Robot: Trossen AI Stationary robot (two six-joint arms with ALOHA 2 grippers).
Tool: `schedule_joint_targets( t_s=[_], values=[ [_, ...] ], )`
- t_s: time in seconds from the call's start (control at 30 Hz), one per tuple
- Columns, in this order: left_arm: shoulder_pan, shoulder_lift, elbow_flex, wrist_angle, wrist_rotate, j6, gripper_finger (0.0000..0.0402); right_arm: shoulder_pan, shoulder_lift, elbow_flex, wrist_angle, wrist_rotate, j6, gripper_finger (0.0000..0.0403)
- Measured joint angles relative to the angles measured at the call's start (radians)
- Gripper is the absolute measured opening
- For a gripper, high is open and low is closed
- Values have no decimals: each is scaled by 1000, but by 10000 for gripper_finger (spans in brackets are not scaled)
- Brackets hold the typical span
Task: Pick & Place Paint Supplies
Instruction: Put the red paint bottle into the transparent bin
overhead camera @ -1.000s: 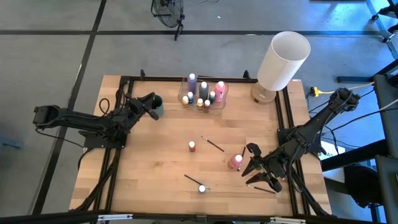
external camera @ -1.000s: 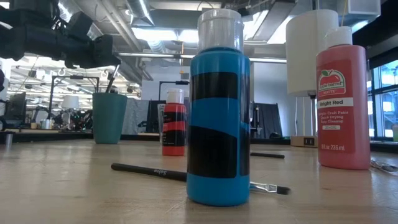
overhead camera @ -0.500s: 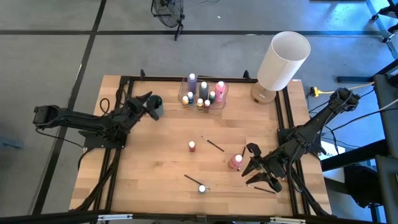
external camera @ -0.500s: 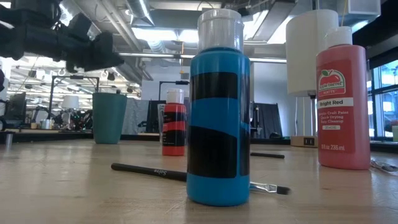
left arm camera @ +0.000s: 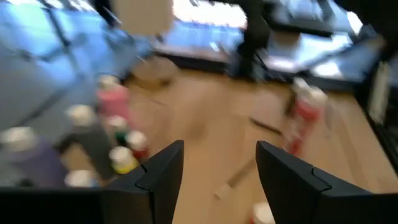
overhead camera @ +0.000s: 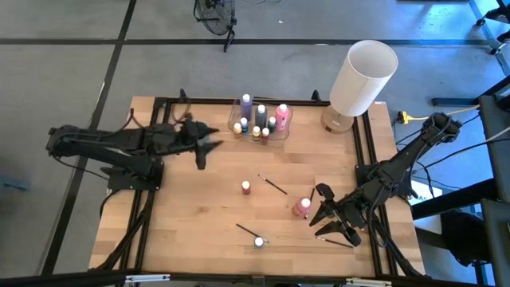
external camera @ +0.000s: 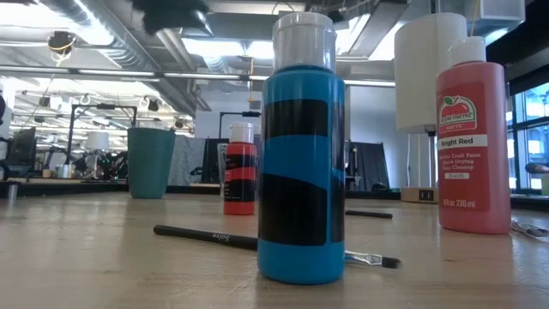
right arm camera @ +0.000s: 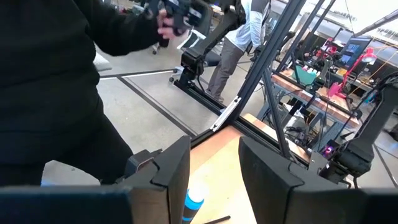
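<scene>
Fingers spread and empty on the left gripper [overhead camera: 213,143] at upper left of the high view, so it's between picks; next calls for reaching centre-frame to the small red bottle [overhead camera: 245,187]; right gripper [overhead camera: 331,225] waits, parted, lower right.

Bottles [overhead camera: 260,121] stand in the container [overhead camera: 286,130] beside the cylinder [overhead camera: 362,77].
</scene>
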State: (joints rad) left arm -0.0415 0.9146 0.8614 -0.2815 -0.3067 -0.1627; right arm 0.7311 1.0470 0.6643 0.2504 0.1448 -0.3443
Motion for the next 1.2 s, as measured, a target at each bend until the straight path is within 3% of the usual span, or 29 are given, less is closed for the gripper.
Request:
schedule_joint_targets(
  t_s=[0.1, 0.33, 0.6, 0.73, 0.93, 1.07, 1.2],
  values=[
    [-22, 120, 112, -84, 81, 41, 195, 0, 0, 0, 0, 0, 0, 140],
    [-96, 353, 250, -130, 94, 200, 195, 0, 0, 0, 0, -1, 17, 140],
    [-117, 529, 383, -334, 187, 215, 188, 0, 0, 0, -8, -1, 23, 140],
    [-101, 581, 422, -358, 264, 202, 185, 0, 0, 0, -8, -2, 23, 140],
    [-86, 598, 424, -321, 268, 61, 185, 0, 0, 0, -8, -3, 25, 140],
    [-81, 595, 423, -324, 275, 85, 184, 0, 0, 0, -7, -3, 26, 140],
    [-80, 593, 423, -323, 350, 147, 184, 0, 0, 0, -6, -3, 26, 140]
  ],
)
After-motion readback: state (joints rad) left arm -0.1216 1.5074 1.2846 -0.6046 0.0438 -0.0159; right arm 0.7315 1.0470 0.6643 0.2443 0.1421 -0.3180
